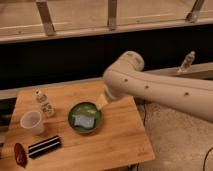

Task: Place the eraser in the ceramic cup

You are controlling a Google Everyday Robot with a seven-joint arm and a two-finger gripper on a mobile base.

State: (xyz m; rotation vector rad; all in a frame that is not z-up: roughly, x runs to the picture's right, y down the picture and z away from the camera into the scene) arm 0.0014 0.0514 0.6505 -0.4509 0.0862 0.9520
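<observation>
Arm: I've got the big pale arm (pixel 150 87) reaching in from the right, its bend hanging over the back of the table (pixel 120 137) just past the green plate (pixel 71 119)
Claw: hidden from me behind that bend, somewhere over the far side of the table; it's spread wide and carrying nothing
Eraser: the striped black eraser (pixel 44 146) lies flat near the front left edge, untouched, well apart from the arm
Cup: the white cup (pixel 33 122) stands upright just behind the eraser, close but not touching, and I see nothing in it
Neighbours: a dark red oval thing (pixel 20 154) sits just left of the eraser, and one small bottle stands behind the cup
Progress: I'd call it barely started, nothing grasped yet
Left to do: bring the claw across to the front left, take the eraser, lift it, drop it into the cup
</observation>
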